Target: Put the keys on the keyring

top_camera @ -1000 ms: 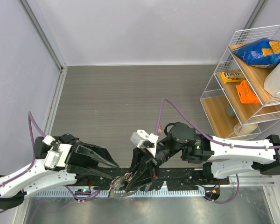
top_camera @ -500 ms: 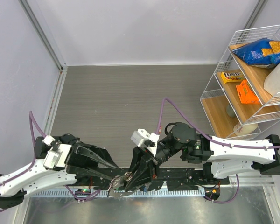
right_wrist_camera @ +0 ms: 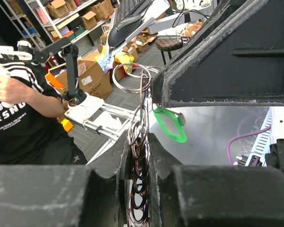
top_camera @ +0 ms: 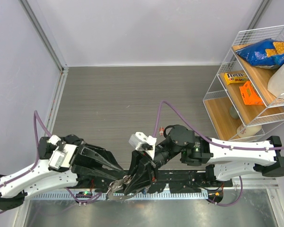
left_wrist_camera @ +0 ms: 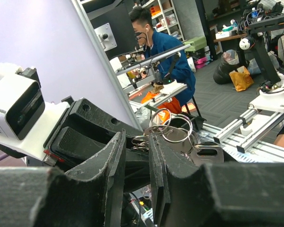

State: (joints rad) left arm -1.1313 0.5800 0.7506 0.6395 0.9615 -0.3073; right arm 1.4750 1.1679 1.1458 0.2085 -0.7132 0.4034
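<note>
Top external view: the two arms meet over the near edge of the grey wood-grain table (top_camera: 132, 94), about midway along it, above the black rail between their bases. The black two-finger left gripper (top_camera: 117, 174) reaches in from the left. The black two-finger right gripper (top_camera: 128, 183) points down and leftward from the right, and their tips are almost touching. Between the tips hangs the keyring (top_camera: 119, 183), a bunch of thin silver wire rings held clear of the table.

In the right wrist view, the right gripper's jaws are pressed together on a stack of these rings seen edge-on, and one ring stands up above the fingertips. A key with a bright green plastic head (right_wrist_camera: 169, 126) hangs from the bunch, just under the left gripper's finger.

In the left wrist view, the left gripper's jaws stand a narrow slit apart. Ring wires reach into that slit, but I cannot tell whether the jaws pinch them. A plain silver metal key (left_wrist_camera: 206, 153) dangles just beside the rings.
</note>
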